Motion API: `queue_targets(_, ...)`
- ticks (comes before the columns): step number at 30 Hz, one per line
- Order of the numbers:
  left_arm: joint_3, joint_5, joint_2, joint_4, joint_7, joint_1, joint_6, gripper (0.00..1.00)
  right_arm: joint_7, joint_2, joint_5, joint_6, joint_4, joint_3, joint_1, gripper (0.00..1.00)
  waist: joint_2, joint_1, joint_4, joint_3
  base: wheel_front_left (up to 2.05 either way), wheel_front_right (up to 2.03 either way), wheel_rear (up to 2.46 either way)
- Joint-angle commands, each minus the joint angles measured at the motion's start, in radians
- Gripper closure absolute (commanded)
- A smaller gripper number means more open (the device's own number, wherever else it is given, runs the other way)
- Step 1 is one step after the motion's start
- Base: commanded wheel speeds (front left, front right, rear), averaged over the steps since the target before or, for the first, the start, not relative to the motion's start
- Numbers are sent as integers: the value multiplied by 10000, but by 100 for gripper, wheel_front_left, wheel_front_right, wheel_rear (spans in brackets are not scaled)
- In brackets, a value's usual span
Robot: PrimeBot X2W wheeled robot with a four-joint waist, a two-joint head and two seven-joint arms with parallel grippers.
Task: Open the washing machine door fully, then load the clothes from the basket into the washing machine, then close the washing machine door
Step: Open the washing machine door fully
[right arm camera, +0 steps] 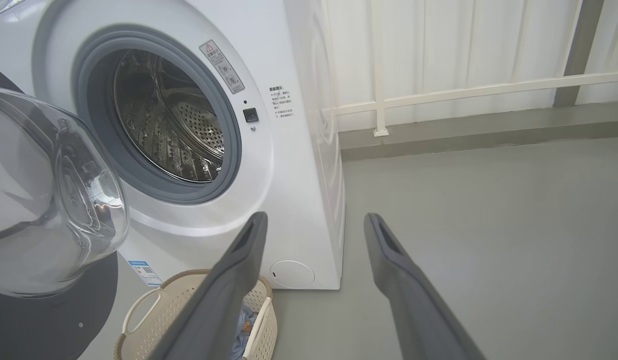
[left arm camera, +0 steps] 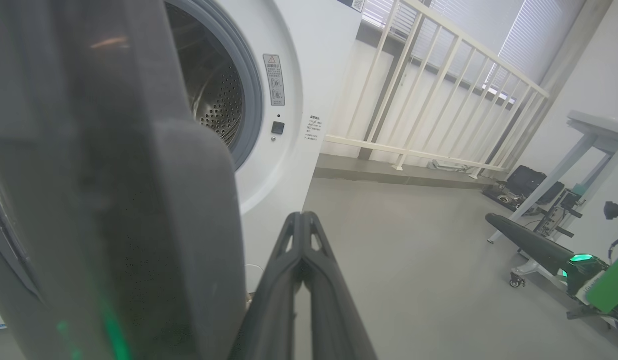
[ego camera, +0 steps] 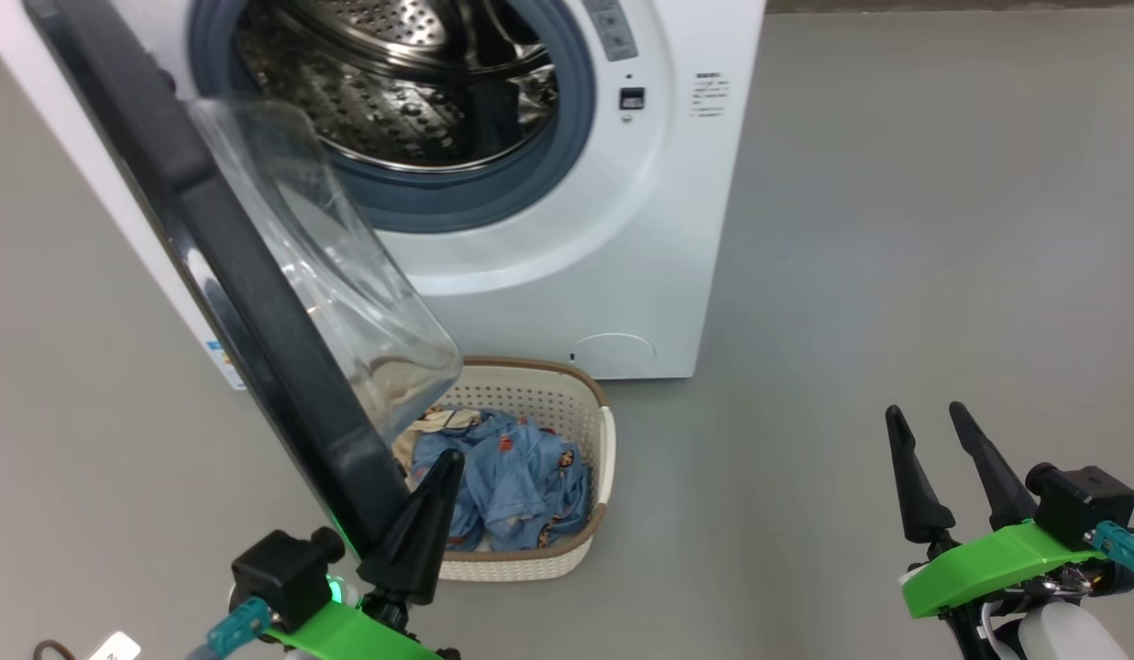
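Lower left, the empty left gripper (ego camera: 449, 463) points up, pinched together beside the open washing machine door (ego camera: 236, 275), while lower right the right gripper (ego camera: 926, 412) gapes empty, the clothes (ego camera: 511, 477) sit in the basket (ego camera: 539, 399) mid-frame, and a white railing (left arm camera: 388, 150) shows in the left wrist view.

1. The floor (ego camera: 897, 229) is grey, smooth and flat.
2. A big white washing machine (ego camera: 567, 275) stands on it.
3. A small cream basket (ego camera: 567, 403) with a brown rim sits on the floor just in front of the machine's bottom edge.
4. Off to one side, a black case (left arm camera: 526, 182) lies on the floor near a white table leg (left arm camera: 553, 175).
5. A low step (right arm camera: 488, 127) runs along the floor's far edge.
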Motion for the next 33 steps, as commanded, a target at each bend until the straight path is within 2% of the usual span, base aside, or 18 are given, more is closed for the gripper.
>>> queue_targets(1, 713, -114, 364, -58, -90, -304, 182, 100, -93, -83, -101, 46, -197, 170, -265, 0, 0, 1, 242, 9, 0, 0, 0)
queue_targets(18, 705, -231, 547, -250, 17, -53, 348, 100, -93, -108, -76, 46, 2, 188, -324, 0, 0, 1, 1466, -19, 0, 0, 0)
queue_targets(33, 1102, -435, 817, -206, 51, 122, 718, 100, -93, -109, -43, 46, 89, 208, -338, 0, 0, 1, 2484, -91, 0, 0, 0)
